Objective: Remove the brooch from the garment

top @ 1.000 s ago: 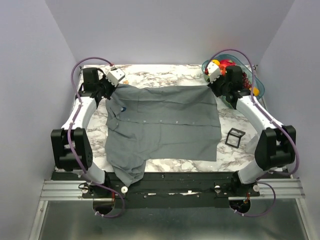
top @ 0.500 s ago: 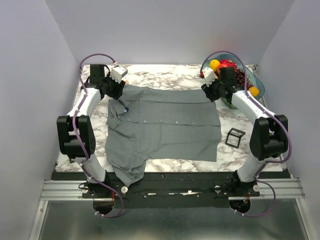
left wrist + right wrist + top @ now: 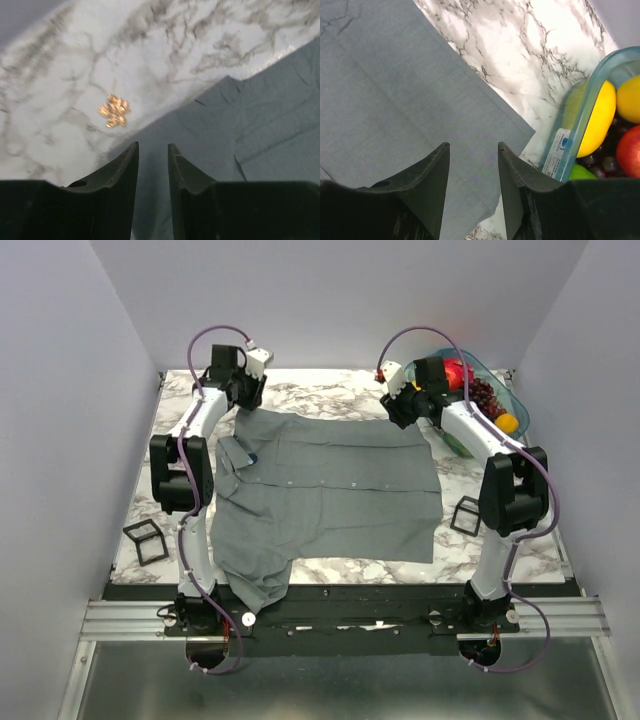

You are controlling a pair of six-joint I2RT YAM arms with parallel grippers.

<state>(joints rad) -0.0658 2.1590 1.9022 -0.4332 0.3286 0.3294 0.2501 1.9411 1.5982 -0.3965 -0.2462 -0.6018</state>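
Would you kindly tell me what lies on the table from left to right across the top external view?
black wire cube → garment → second black wire cube

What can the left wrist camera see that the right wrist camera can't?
Only the left wrist view: a little gold sparkly thing lying on the marble table, near the edge of the grey shirt.
Only the right wrist view: a see-through tub with fruit in it, including a yellow one and a red one.
Both: the grey shirt, the marble table, and each camera's own claw, the left claw and the right claw, each open with nothing in it.
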